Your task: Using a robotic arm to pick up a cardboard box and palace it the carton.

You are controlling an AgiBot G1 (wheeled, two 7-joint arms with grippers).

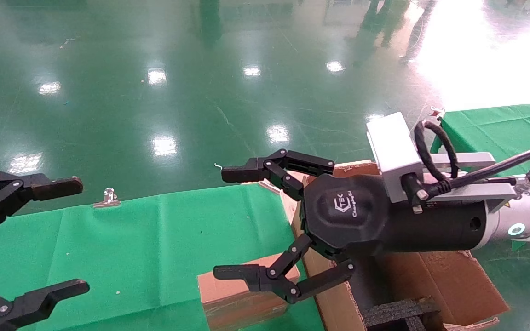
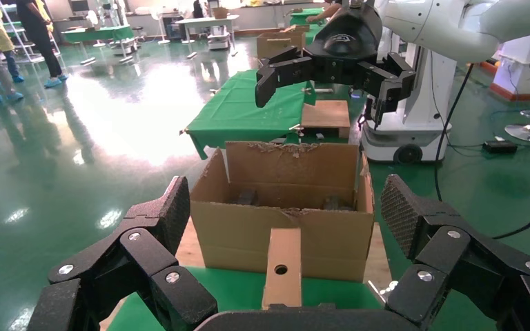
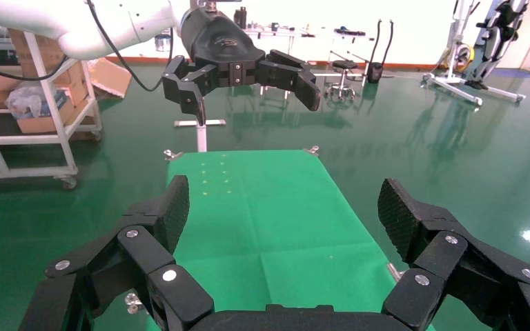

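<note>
Brown corrugated board is the stuff of both task things: the small flat closed cardboard box (image 1: 242,294) lies on the green-cloth tabletop (image 1: 145,248), just beside the large brown carton (image 1: 435,280), whose flaps are torn and ragged and which holds black foam inserts (image 1: 400,312) with a coarse, pitted look. The left wrist view shows the small box (image 2: 282,265) end-on, its narrow face pierced by a round hole, standing a small gap away from the carton wall (image 2: 283,227). The white jointed right arm's black linked pincer (image 1: 256,225) hangs above the box with its fingers spread wide, holding nothing; its lower finger appears over the box top, but contact cannot be told. The left arm's black pincer (image 1: 58,239) waits at the tabletop's far side, also splayed and empty. The main hazard, as I judge it, is the narrow gap: with the box hard by the carton, one finger may strike the carton wall or snag a frayed flap, shoving the carton instead of closing on the box. Smooth, thin board could also slip between the textured pads, or crush if squeezed hard. On release, the foam inserts may leave the box propped at a tilt. The cloth could wrinkle and drag.
</note>
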